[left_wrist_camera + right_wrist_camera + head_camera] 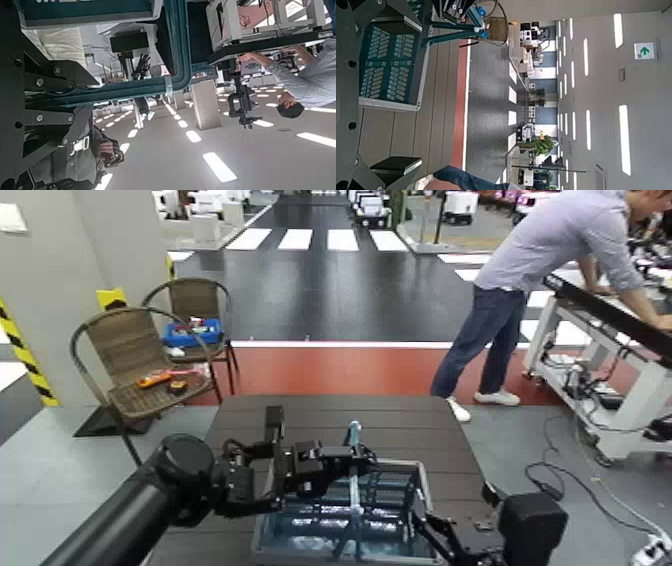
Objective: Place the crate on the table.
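Note:
The teal crate [335, 525] is at the near edge of the dark slatted table [330, 415], its light-blue handle [353, 475] upright. I cannot tell whether it rests on the table. My left gripper [345, 462] reaches in from the left at the top of the handle. In the left wrist view the teal handle bar [135, 89] runs between its dark fingers [47, 75], which look closed on it. My right gripper [440, 525] is at the crate's right end. In the right wrist view its fingers [395, 165] stand wide apart beside the lattice side [387, 63].
A person [560, 250] leans over a white-framed workbench [610, 320] at the right. Two wicker chairs [140, 360] stand at the left, the far one holding a small blue box [190, 333]. Cables [580, 480] lie on the floor at the right.

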`<state>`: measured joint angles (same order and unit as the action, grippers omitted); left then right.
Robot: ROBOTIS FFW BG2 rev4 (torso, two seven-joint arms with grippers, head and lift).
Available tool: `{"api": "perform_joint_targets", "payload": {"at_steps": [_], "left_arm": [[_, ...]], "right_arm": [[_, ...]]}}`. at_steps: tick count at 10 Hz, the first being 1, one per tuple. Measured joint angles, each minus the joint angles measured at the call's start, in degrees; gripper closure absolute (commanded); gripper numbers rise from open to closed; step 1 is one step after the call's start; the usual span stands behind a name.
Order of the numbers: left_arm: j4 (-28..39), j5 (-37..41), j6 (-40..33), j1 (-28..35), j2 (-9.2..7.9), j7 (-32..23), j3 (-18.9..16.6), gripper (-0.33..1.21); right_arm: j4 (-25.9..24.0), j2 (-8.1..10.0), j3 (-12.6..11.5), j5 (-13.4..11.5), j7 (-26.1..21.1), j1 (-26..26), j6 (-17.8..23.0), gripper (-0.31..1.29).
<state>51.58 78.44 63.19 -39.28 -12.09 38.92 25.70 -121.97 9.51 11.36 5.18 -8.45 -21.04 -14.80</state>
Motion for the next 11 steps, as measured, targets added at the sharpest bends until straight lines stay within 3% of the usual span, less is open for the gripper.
{"api": "perform_joint_targets", "payload": {"at_steps": [4, 6, 8, 11], "left_arm": [[-4.70, -1.68, -1.67, -1.73, 1.23, 1.43, 0.84, 1.19], [-5.44, -1.71, -2.25, -1.92, 1.42, 2.04, 0.92, 1.07], [-5.69, -1.72, -3.28, -1.93, 1.45, 3.09, 1.23, 0.76], [-6.04, -1.72, -5.24, -1.56, 1.53, 4.80, 1.60, 0.05]], "right_arm": [[0.23, 0.09, -0.02, 0.18, 0.19, 0.12, 0.90, 0.14], [0.34, 0.08, 0.05, 0.22, 0.25, 0.19, 1.24, 0.14], [0.53, 0.07, 0.07, 0.35, 0.34, 0.21, 1.44, 0.14], [0.70, 0.06, 0.07, 0.48, 0.37, 0.29, 1.56, 0.14]]}}
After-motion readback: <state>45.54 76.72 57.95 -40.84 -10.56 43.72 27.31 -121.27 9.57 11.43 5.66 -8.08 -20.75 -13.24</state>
